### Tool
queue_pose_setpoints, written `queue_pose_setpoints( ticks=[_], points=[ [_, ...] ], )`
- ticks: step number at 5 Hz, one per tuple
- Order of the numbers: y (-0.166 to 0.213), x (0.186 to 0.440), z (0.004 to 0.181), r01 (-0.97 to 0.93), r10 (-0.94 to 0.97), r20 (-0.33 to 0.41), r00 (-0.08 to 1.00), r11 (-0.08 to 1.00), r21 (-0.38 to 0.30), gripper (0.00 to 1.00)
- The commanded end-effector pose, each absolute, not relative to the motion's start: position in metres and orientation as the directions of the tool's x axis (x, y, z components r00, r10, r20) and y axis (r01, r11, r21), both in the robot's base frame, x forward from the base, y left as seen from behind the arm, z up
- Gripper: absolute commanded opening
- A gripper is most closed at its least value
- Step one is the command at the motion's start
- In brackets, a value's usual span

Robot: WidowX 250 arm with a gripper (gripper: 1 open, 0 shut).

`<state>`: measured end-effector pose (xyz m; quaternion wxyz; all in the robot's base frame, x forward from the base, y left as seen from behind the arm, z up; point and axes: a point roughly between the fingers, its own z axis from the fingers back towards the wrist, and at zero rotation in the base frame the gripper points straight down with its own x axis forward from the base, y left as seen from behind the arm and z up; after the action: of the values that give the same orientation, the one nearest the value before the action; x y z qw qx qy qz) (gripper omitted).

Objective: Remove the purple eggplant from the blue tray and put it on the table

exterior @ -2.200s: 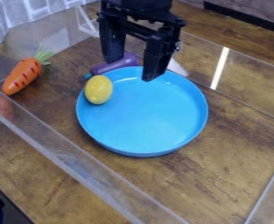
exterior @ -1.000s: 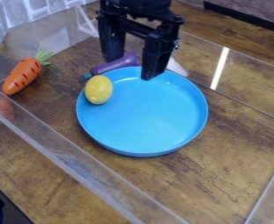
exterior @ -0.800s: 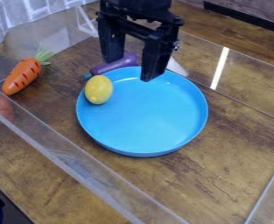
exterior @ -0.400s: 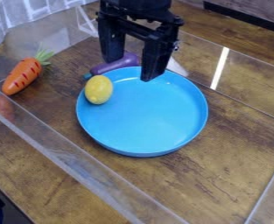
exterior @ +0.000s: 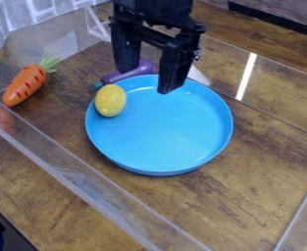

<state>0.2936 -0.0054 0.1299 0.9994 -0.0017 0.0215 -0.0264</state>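
Observation:
The purple eggplant (exterior: 129, 72) lies at the far left rim of the blue tray (exterior: 169, 132); whether it rests on the rim or on the table just outside it, I cannot tell. My black gripper (exterior: 144, 76) points down over it and stands open, the left finger in front of the eggplant's middle, with the right finger over the tray's edge. The fingers hide part of the eggplant. The dark wooden table (exterior: 247, 186) has a glossy clear covering.
A yellow lemon (exterior: 110, 100) sits inside the tray at its left edge, just in front of the eggplant. An orange carrot (exterior: 26, 85) lies on the table at the far left. Bright reflections streak the covering at the right.

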Motion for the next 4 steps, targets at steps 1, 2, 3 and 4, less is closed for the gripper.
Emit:
queue_pose_setpoints(
  ticks=[1, 2, 3, 4],
  points=[
    [-0.002, 0.299, 0.142, 0.051, -0.051, 0.000, 0.999, 0.999, 0.005, 1.00],
    [-0.001, 0.299, 0.146, 0.052, -0.052, 0.008, 0.999, 0.999, 0.009, 1.00],
    [0.000, 0.300, 0.150, 0.055, -0.055, 0.017, 0.998, 0.998, 0.014, 1.00],
    [0.000, 0.300, 0.153, 0.059, -0.059, 0.028, 0.998, 0.998, 0.019, 1.00]
  ],
)
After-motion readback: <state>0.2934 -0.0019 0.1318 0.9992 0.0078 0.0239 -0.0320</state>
